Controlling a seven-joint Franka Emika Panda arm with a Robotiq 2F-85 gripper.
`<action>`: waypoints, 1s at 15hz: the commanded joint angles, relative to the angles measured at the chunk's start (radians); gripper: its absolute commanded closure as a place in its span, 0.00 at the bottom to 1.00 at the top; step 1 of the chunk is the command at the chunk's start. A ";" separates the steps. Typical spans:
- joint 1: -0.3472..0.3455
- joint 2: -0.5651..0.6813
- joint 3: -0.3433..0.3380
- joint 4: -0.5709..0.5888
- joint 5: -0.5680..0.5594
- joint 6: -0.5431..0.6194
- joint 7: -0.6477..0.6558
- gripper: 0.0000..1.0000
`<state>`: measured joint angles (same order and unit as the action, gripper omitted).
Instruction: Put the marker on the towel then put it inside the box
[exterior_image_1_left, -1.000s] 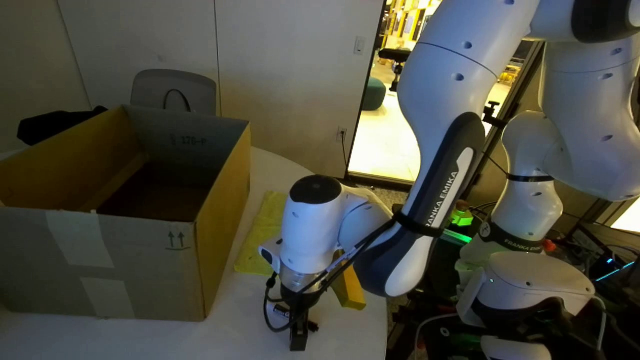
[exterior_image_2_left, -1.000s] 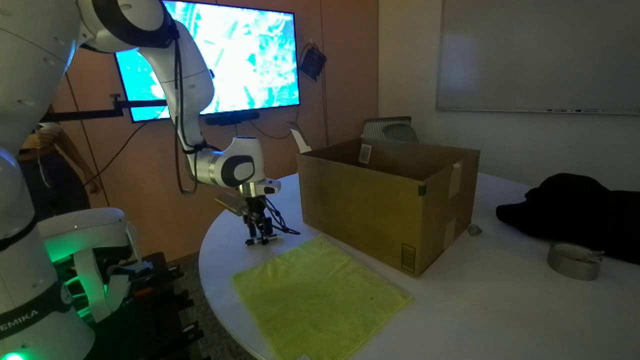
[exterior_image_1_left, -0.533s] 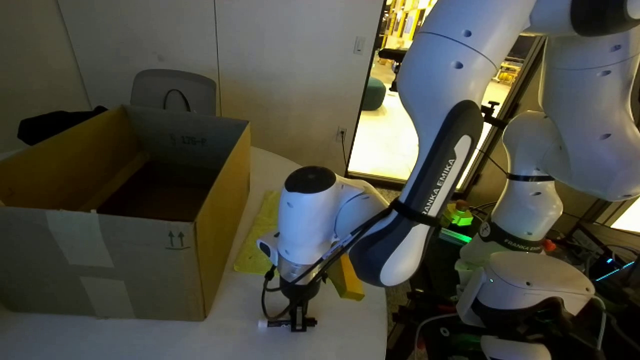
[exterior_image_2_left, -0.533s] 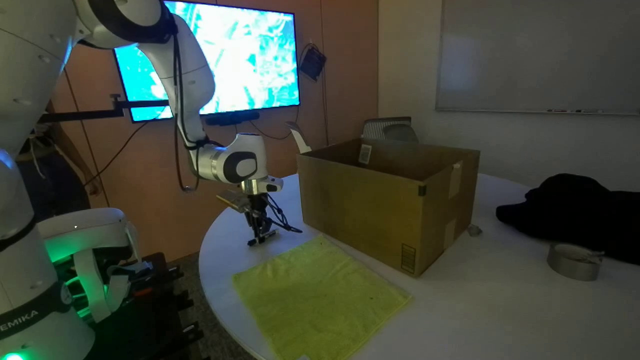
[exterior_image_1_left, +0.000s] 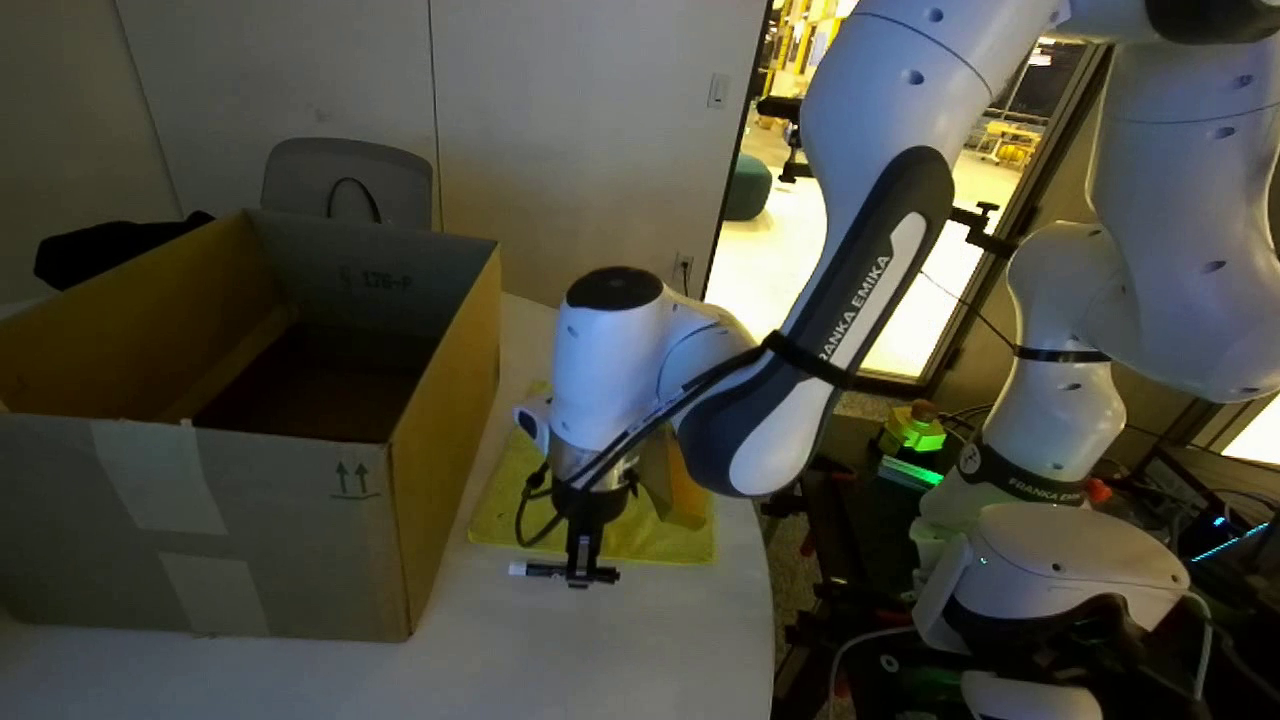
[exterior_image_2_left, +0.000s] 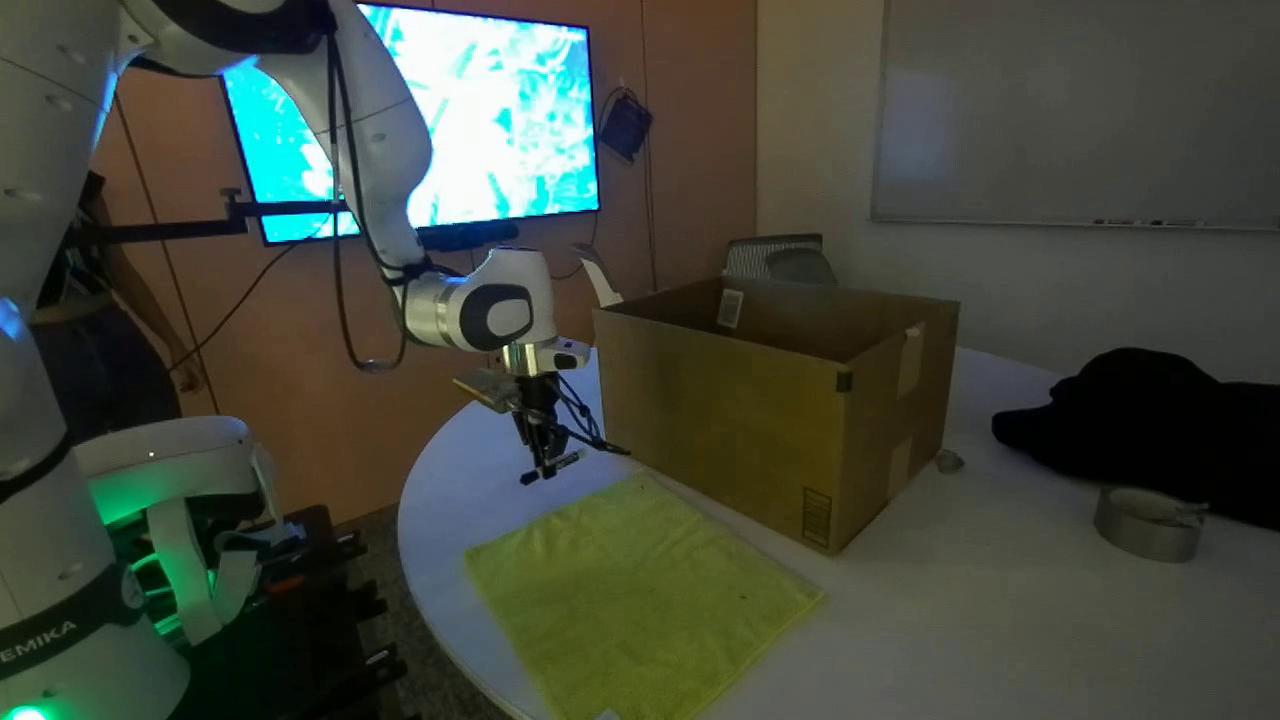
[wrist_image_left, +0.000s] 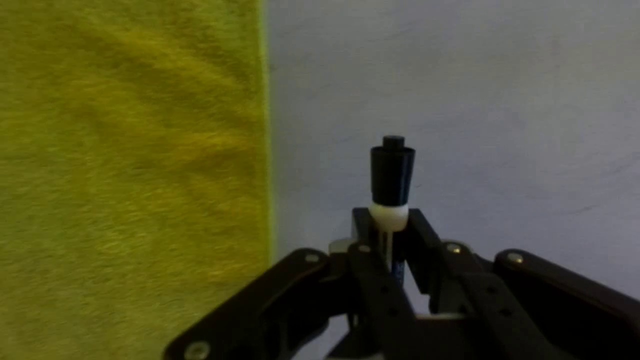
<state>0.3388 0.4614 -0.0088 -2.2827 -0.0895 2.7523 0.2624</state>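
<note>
A: Which step are we working on?

B: The first, we are judging: our pincer (wrist_image_left: 389, 222) is clasping the marker (wrist_image_left: 392, 175), which is hanging over the table (exterior_image_2_left: 455, 490) just outside the towel (exterior_image_2_left: 645, 595), apparently clear of the surface.

A: What are we needing next?

B: We are needing a sideways move over the towel, which is lying between the box (exterior_image_2_left: 755, 420) and the curved table edge, then a gentle lowering before letting go.

A: Are we thinking of the box too?

B: We are leaving that for last; first we are wanting the marker resting wholly on the towel, not rolling toward the table edge.
</note>
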 joint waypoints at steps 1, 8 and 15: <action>0.018 -0.087 -0.130 -0.056 -0.112 -0.010 0.100 0.95; 0.007 -0.061 -0.283 -0.059 -0.289 -0.026 0.241 0.95; 0.004 0.012 -0.273 -0.040 -0.322 -0.090 0.281 0.82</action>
<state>0.3376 0.4484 -0.2845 -2.3422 -0.3888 2.6895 0.5082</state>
